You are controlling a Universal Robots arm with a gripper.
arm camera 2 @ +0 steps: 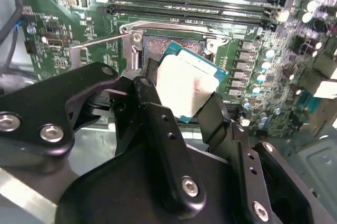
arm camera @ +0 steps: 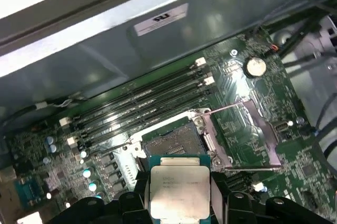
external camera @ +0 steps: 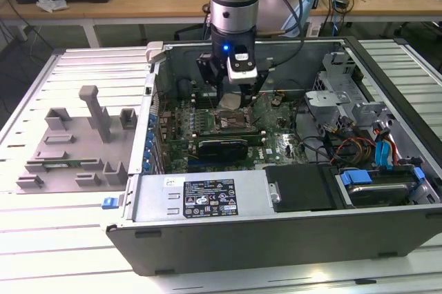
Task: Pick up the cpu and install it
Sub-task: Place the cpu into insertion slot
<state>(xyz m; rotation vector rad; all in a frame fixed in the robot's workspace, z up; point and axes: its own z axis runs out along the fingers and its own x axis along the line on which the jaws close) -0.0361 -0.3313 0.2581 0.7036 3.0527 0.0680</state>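
Silvery cpu (arm camera: 178,190) | pinched in hand (arm camera: 179,203) (edge grip) | over socket (arm camera: 175,141)

An open computer case (external camera: 276,246) lies on its side on the slatted metal surface (external camera: 55,252). Inside, a green motherboard (arm camera: 247,124) carries a row of black memory slots (arm camera: 142,100) and a round coin cell (arm camera: 256,66). Blue and orange cables (external camera: 382,148) bunch at the exterior view's right. A grey moulded fixture (external camera: 76,149) sits outside the case, at that view's left.
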